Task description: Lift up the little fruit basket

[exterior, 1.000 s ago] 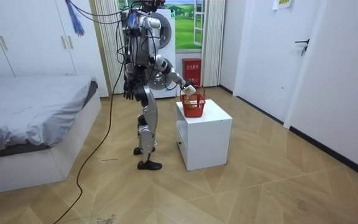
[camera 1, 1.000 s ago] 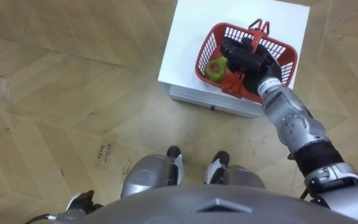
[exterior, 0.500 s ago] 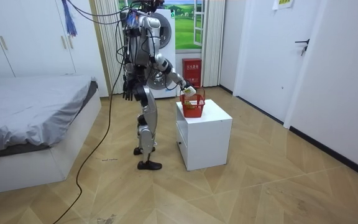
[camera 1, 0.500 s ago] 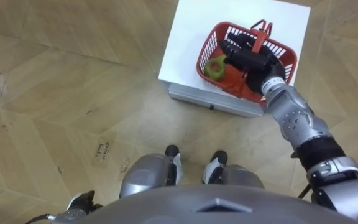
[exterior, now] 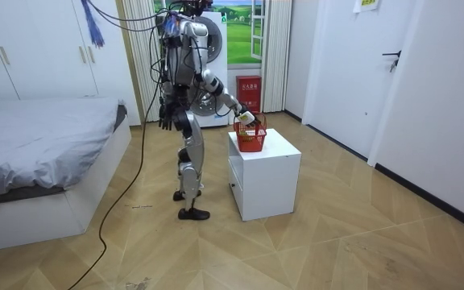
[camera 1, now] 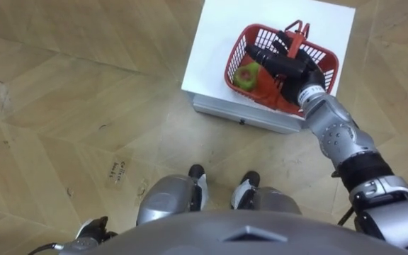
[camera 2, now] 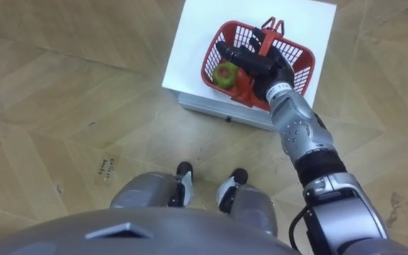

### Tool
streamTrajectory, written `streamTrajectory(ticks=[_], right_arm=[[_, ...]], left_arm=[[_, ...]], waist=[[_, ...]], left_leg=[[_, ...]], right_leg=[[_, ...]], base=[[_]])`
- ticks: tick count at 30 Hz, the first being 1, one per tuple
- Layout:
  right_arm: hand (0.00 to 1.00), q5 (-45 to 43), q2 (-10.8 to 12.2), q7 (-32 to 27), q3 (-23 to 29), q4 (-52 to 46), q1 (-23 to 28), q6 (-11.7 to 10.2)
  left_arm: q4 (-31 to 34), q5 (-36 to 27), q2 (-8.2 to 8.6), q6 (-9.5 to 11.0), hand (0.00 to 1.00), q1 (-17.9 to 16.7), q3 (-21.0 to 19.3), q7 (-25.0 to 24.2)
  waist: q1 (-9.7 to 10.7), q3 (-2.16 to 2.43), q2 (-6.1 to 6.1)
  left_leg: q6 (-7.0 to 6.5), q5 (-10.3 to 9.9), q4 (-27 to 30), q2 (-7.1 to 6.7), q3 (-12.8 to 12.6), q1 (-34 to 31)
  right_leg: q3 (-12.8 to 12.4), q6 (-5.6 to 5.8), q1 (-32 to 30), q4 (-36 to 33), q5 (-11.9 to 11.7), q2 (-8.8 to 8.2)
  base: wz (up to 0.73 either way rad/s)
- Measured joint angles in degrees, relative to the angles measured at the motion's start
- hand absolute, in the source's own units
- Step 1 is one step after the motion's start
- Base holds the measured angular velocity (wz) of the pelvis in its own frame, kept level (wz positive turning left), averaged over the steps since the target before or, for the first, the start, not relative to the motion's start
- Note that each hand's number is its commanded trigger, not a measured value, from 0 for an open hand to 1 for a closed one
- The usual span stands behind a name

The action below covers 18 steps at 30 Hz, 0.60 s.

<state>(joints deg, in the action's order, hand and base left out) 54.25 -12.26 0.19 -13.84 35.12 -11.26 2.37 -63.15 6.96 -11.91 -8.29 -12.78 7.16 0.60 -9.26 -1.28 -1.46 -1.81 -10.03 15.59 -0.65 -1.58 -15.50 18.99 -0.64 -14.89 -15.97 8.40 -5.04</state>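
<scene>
right hand [camera 1: 291, 69] over fruit basket [camera 1: 233, 57] | green fruit [camera 1: 244, 76] half-hidden | grip unclear

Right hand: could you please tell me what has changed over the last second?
The right hand has edged forward across the basket, its fingers nearing the handle; nothing is gripped yet. Basket, fruit and left hand are unchanged.

The right hand [camera 1: 289, 67] hangs over the basket [camera 1: 236, 53], whose raised handles [camera 1: 297, 28] stand just beside its fingers. An apple [camera 1: 246, 75] and something red, perhaps another fruit, take up the near end. Left of the basket the table [camera 1: 211, 49] top lies free.
</scene>
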Motion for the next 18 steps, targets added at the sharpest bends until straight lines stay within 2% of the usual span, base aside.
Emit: streamTrajectory(ticks=[13,18], right_arm=[[0.00,-0.11,-0.11,0.18,-0.04,0.01,0.14,0.09],[0.00,-0.79,-0.12,1.39,-0.05,0.10,0.62,0.12]], left_arm=[[0.07,-0.06,0.00,-0.10,0.00,0.01,-0.13,-0.02],[0.39,-0.05,-0.10,-0.16,0.00,0.01,-0.14,-0.02]], waist=[[0.37,0.06,0.13],[1.71,0.38,1.09]], left_leg=[[0.00,0.00,-0.09,0.00,-0.17,0.68],[-0.01,0.00,-0.17,-0.05,-0.18,1.33]], right_leg=[[-0.09,0.02,0.51,0.22,0.01,0.02],[-0.60,0.12,1.14,0.23,0.08,0.06]], base=[[0.00],[0.00]])
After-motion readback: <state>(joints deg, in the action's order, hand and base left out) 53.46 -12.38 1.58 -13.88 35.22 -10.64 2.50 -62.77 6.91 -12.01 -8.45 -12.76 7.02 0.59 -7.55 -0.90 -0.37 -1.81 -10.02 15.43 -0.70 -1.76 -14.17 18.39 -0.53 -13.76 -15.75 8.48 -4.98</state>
